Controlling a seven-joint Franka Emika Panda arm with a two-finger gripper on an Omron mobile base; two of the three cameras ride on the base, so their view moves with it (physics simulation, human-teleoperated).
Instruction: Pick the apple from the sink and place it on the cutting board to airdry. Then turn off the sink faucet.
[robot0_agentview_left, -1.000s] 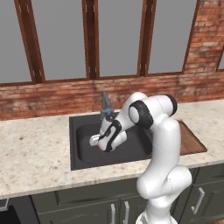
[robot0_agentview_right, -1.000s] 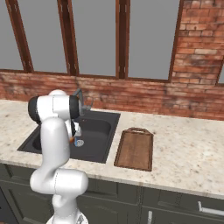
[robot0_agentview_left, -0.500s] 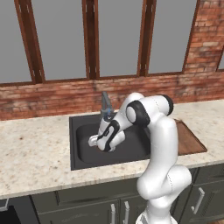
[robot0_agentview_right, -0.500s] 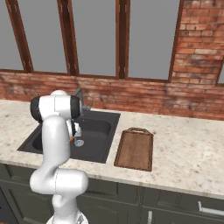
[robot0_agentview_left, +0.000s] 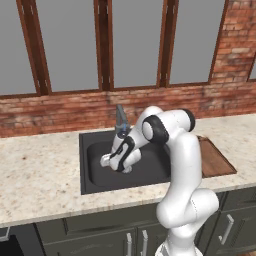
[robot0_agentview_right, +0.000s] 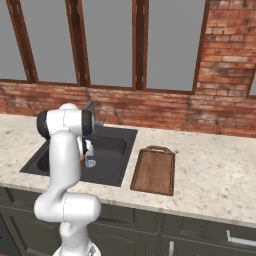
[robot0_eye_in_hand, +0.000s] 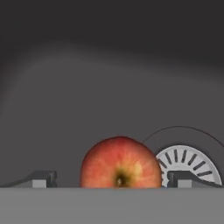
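pincer (robot0_eye_in_hand: 112, 179) straddles apple (robot0_eye_in_hand: 120, 162) (beside drain (robot0_eye_in_hand: 189, 162))

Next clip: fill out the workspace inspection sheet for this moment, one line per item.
Surface: speckled beige counter, brick wall behind.
Job's things: apple on the sink floor beside the drain; cutting board bare, right of the sink; sink faucet at the back rim.
Clutter: nothing seen.
Grippers: gripper low in the basin, open, one fingertip either side of the apple.
Cables: nothing seen.
Surroundings: windows, dark cabinets.
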